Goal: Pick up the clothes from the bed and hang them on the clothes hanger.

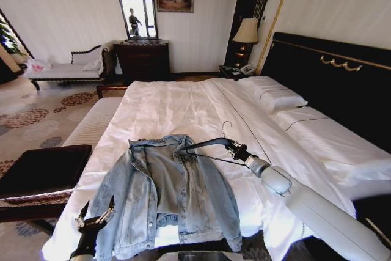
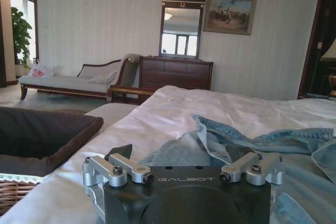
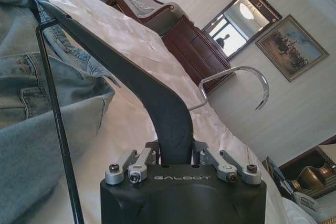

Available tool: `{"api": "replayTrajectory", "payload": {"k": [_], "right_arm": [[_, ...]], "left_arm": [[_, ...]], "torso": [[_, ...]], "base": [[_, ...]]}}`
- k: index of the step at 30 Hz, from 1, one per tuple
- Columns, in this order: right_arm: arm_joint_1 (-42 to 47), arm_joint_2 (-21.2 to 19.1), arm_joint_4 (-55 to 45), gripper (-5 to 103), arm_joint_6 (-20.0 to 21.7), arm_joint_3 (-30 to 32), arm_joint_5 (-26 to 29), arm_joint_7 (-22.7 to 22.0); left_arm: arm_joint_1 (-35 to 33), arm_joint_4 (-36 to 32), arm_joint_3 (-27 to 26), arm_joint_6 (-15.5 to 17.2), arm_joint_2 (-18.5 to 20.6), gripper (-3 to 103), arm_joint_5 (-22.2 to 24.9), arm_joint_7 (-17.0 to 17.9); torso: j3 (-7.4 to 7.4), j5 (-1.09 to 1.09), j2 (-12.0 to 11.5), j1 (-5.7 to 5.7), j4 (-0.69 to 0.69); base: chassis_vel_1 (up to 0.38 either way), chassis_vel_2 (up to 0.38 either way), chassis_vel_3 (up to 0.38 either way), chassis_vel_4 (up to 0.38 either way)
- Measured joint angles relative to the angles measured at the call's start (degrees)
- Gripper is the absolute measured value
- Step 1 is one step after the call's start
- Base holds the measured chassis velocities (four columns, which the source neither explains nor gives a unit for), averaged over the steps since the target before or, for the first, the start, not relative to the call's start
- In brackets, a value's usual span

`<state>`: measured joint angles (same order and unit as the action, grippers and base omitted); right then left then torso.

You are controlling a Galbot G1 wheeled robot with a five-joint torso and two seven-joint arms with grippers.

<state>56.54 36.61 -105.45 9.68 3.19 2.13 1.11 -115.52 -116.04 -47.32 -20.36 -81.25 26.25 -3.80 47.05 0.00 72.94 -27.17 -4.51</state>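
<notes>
A light-blue denim jacket (image 1: 168, 194) lies spread open, collar toward the wall with the mirror, on the near end of a wide bed (image 1: 183, 105) with white sheets.

The right pincer (image 1: 235, 148) hangs above the bed just beside the jacket's collar, on the side toward the pillows (image 1: 275, 97). It is clenched on one shoulder of a black hanger (image 1: 204, 145). From the pincer, the hanger reaches out over the collar, its far tip above the denim; whether it touches the cloth is hard to judge. In the right wrist view the hanger (image 3: 131, 85) rises straight out of the pincer (image 3: 176, 156), its metal hook (image 3: 244, 82) curling off to one side and its thin lower bar running down past the jacket (image 3: 47, 108).

The left pincer (image 1: 95, 217) sits low at the foot corner of the bed, just beside the jacket's sleeve and hem. Its fingers are spread apart and hold nothing. In the left wrist view the jacket (image 2: 262, 140) lies directly ahead of that pincer (image 2: 184, 169), a crumpled fold close in front of it.

A dark basket (image 1: 43, 172) stands beside the bed, on the outer side of the left pincer.
</notes>
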Motion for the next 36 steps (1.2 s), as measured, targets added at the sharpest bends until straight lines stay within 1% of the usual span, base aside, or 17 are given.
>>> {"api": "replayTrajectory", "payload": {"k": [25, 36], "right_arm": [[0.0, 0.7, -0.6, 30, 0.8, -0.4, 0.0, -0.7], [-0.3, 0.8, -0.9, 30, 1.6, -0.9, 0.7, -2.0]], "left_arm": [[-0.1, 0.2, -0.2, -0.3, 0.0, 100, 0.3, 0.0], [0.4, 0.2, 0.0, 0.2, 0.0, 100, 0.3, 0.0]], "torso": [[0.0, 0.0, 0.0, 0.0, 0.0], [-0.01, -0.02, 0.0, -0.01, 0.01]], "base": [[0.083, 0.108, -0.074, -0.108], [0.079, 0.114, -0.071, -0.109]]}}
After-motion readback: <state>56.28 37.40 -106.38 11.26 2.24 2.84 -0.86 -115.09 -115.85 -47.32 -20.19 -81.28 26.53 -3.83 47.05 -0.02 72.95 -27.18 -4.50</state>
